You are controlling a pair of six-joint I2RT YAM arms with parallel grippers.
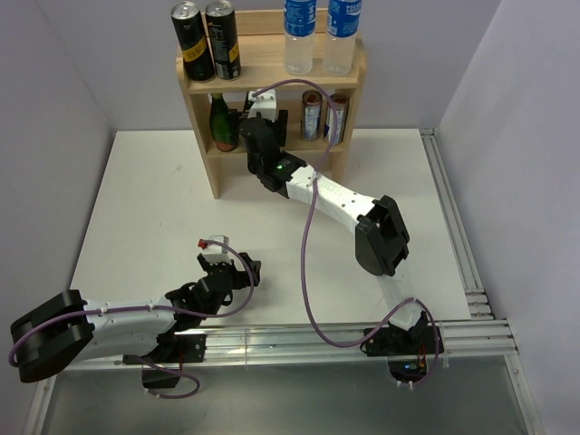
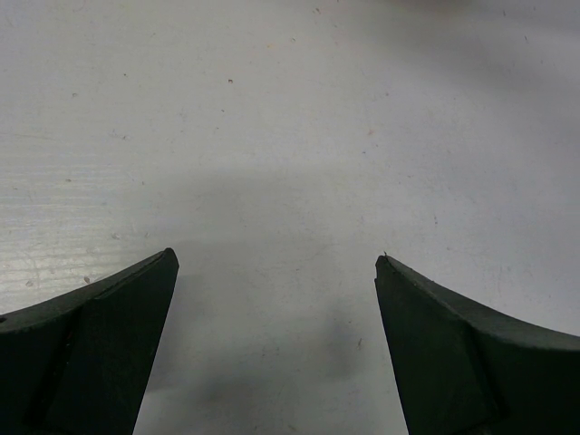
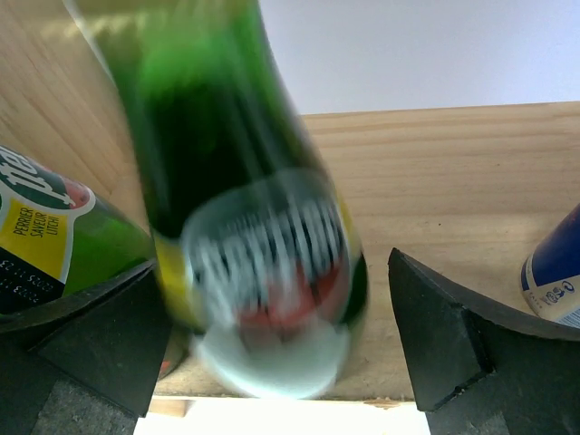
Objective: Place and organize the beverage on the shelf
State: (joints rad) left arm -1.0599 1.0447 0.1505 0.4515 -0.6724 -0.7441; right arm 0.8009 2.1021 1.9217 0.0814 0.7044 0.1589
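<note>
With your right gripper (image 3: 276, 272) standing spread around the blurred, leaning green bottle (image 3: 236, 181) on the shelf's (image 3: 435, 181) middle tier, you are risking clipping it while retreating and toppling it against the Perrier bottle (image 3: 54, 236) beside it.

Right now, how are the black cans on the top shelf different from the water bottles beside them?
The black cans are dark with yellow bands; the water bottles are see-through with blue labels. The black cans stand on the left, the water bottles on the right. Both pairs stand upright on the top tier of the shelf.
</note>
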